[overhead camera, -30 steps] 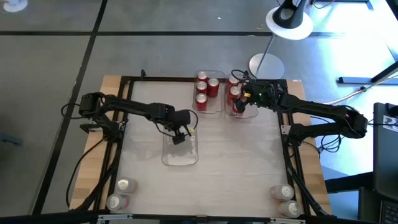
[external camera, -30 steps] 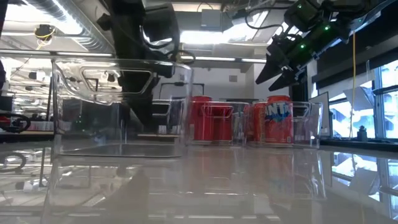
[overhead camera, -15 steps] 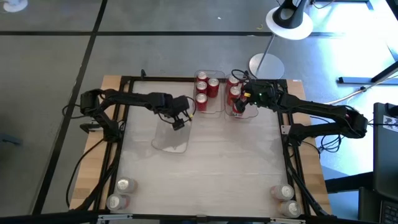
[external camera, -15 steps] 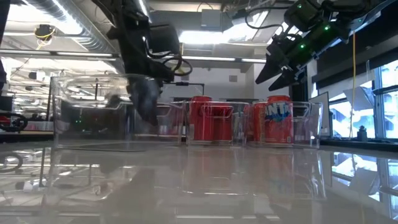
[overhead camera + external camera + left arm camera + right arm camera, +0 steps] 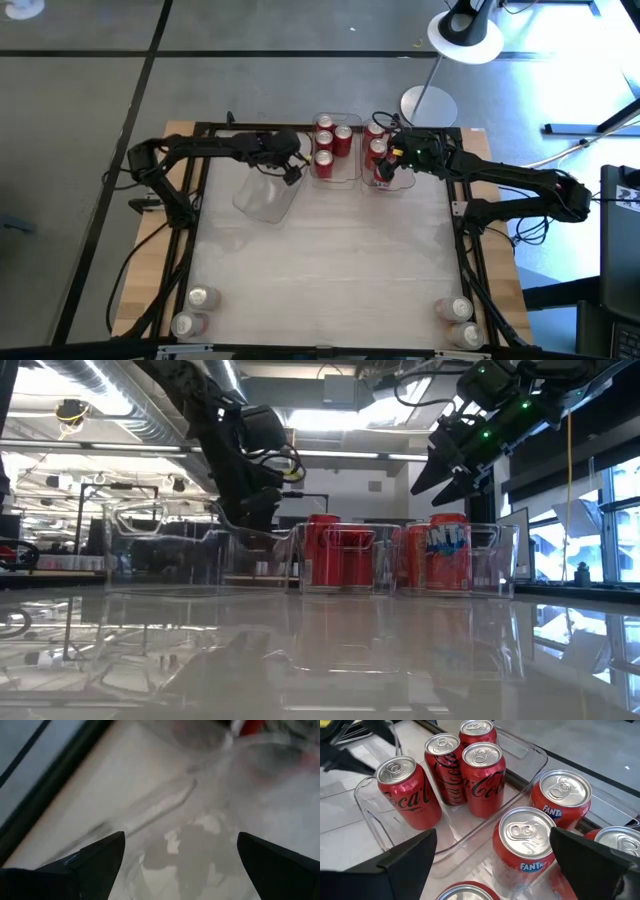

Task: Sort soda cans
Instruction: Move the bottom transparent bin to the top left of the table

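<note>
My left claw (image 5: 291, 170) is spread wide at the far side of the tabletop (image 5: 340, 280), right at the edge of an empty clear bin (image 5: 264, 196). Its fingers do not grip the bin's rim. My right claw (image 5: 384, 165) hangs with its fingers wide apart and nothing between them, over the right-hand clear bin (image 5: 517, 870) of orange-soda cans (image 5: 523, 849). Just beside that stands the middle bin (image 5: 370, 810), holding four red cola cans (image 5: 482, 777) upright; the empty bin sits just left of it. In the low view the two filled bins stand side by side, red cans showing through their walls. Well apart from these, two loose cans (image 5: 195, 310) stand at the near left corner of the tabletop and two more cans (image 5: 457, 322) at the near right corner.
</note>
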Controlling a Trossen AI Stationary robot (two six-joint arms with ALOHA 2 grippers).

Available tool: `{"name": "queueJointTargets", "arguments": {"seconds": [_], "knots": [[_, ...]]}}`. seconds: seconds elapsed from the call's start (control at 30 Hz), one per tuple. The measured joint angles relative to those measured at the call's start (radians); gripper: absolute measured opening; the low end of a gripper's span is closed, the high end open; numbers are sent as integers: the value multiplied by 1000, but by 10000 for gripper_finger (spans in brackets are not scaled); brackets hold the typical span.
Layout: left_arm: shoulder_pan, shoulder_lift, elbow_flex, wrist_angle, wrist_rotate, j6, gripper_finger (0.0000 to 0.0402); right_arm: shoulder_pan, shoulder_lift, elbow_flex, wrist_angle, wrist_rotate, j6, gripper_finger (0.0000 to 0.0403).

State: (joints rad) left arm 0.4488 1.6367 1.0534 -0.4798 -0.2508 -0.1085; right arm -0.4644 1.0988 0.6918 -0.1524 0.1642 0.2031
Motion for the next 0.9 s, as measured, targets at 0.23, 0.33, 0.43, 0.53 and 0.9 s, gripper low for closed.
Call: {"name": "queueJointTargets", "arguments": {"seconds": [0.23, 0.33, 0.43, 0.53, 0.9], "knots": [[58, 1, 0, 155, -1, -49, 373, 0, 0, 0, 0, 0, 0, 388], [78, 10, 1, 218, -13, -72, 373, 0, 0, 0, -1, 0, 0, 388], [98, 37, 1, 252, -38, -89, 373, 0, 0, 0, -1, 0, 0, 388], [114, 66, 1, 260, -45, -80, 373, 0, 7, 0, -2, 0, 0, 388], [46, -139, 61, -81, -126, -46, 373, 0, 51, 0, -13, -2, 3, 388]]}}
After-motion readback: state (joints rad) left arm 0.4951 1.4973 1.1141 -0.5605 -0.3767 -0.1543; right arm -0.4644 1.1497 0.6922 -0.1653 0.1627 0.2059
